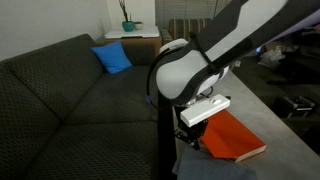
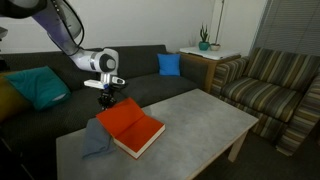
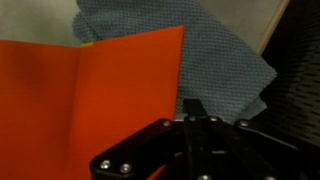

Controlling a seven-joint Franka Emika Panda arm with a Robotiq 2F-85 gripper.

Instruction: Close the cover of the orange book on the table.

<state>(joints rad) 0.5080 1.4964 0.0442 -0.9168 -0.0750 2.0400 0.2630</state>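
Note:
The orange book (image 2: 131, 127) lies on the grey stone-look table (image 2: 205, 115). Its plain orange cover (image 3: 110, 90) is lifted open towards the sofa side and pale page edges show along its near side. It also shows in an exterior view (image 1: 236, 138). In the wrist view a straight crease runs down the book at the left. My gripper (image 2: 107, 100) hovers just over the book's corner at the sofa side, next to a grey cloth. Its fingers (image 3: 195, 108) are pressed together with nothing between them. It also shows in an exterior view (image 1: 190, 135).
A crumpled grey cloth (image 2: 95, 140) lies on the table against the book, also in the wrist view (image 3: 225, 60). A dark sofa (image 1: 70, 100) with a blue cushion (image 2: 169, 64) runs behind. A striped armchair (image 2: 275, 90) and a side table with a plant (image 2: 205, 45) stand further off.

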